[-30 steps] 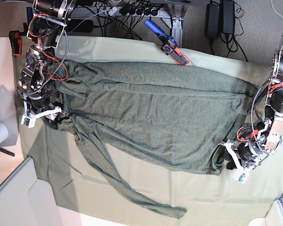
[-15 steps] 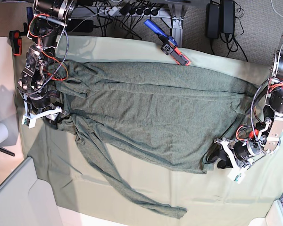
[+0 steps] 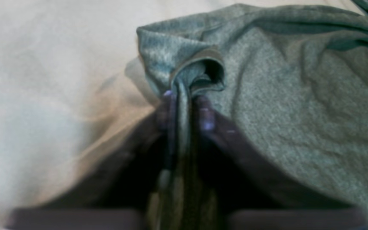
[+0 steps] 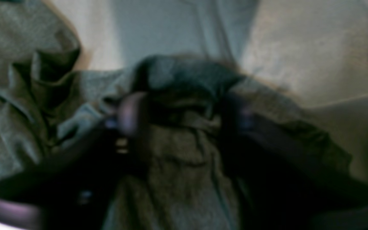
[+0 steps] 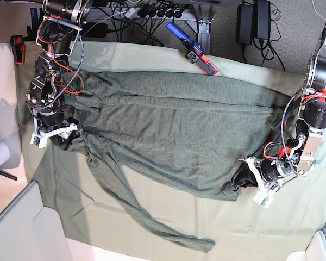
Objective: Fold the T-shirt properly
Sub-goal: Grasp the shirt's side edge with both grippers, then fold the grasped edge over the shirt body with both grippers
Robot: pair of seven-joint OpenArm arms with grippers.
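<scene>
A: How much of the left gripper (image 3: 184, 110) can you make out in the left wrist view?

B: Its dark fingers (image 3: 207, 116) are smeared, and the body is cut off at six o'clock. The shirt (image 3: 283, 95) runs out past three o'clock.

A: And the right wrist view?

B: Blurred throughout. The right gripper (image 4: 184, 115) is a dark shape half buried in cloth, so I cannot tell whether it grips.

A: The base view?

B: The shirt hem hides the left gripper's tips near four o'clock. The counter (image 5: 217, 220) is cut off at six o'clock.
</scene>
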